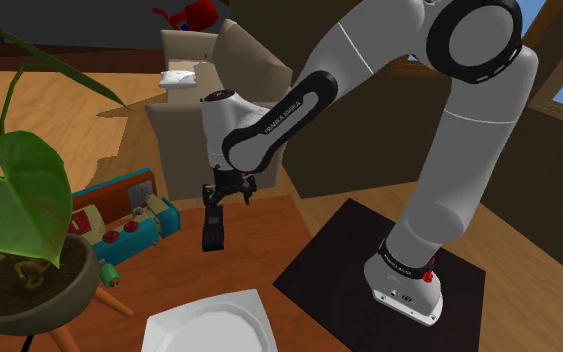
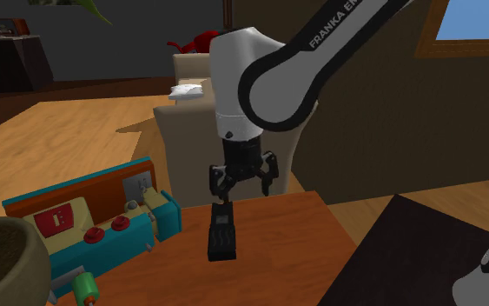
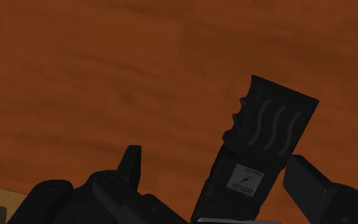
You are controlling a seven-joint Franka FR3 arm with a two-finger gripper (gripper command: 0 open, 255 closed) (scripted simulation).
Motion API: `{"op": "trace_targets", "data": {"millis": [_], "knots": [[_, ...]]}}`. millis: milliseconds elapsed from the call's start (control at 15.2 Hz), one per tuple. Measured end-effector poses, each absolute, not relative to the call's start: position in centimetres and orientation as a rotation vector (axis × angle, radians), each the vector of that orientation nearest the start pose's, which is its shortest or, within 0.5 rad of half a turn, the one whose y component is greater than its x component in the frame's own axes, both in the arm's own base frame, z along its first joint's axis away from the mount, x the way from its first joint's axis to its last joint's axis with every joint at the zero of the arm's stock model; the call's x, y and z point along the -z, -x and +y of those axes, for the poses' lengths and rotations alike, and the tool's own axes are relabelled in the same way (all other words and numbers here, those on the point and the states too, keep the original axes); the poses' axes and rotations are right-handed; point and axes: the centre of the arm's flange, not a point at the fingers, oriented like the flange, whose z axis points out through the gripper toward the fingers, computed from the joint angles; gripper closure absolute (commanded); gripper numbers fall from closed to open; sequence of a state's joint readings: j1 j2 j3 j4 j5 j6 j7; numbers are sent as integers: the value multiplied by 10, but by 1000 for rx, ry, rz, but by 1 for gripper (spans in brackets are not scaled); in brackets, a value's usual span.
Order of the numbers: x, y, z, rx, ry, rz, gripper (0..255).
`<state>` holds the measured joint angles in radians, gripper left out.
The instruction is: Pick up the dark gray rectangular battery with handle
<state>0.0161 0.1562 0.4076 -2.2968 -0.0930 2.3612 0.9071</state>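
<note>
The gripper (image 2: 244,184) stood wide open, the dark battery (image 2: 221,233) flat below its fingers on the wooden table (image 2: 294,235), near one finger only. It looked stiff, smooth, probably heavy; better to clasp its narrow body firmly

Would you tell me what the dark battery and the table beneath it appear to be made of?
The battery looks like matte dark grey plastic. It has moulded wavy ridges, a notched edge, a small printed label and no shine, though the render leaves the material open. The table looks like reddish-brown wood with a smooth finish, judging by its faint streaky grain.
</note>
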Motion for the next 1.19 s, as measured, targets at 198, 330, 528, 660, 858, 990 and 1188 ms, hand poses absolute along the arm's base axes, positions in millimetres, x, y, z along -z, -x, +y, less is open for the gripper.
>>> {"op": "trace_targets", "data": {"millis": [198, 330, 528, 660, 858, 990, 1188], "knots": [[-253, -494, 226, -78, 3094, 739, 0], [-236, -515, 236, -66, 3076, 793, 0], [-221, -522, 240, -60, 3067, 823, 0], [-211, -523, 240, -59, 3066, 826, 0], [-192, -523, 242, -59, 3066, 827, 0], [-187, -523, 242, -59, 3066, 827, 255], [-186, -523, 242, -57, 3065, 827, 255]]}}
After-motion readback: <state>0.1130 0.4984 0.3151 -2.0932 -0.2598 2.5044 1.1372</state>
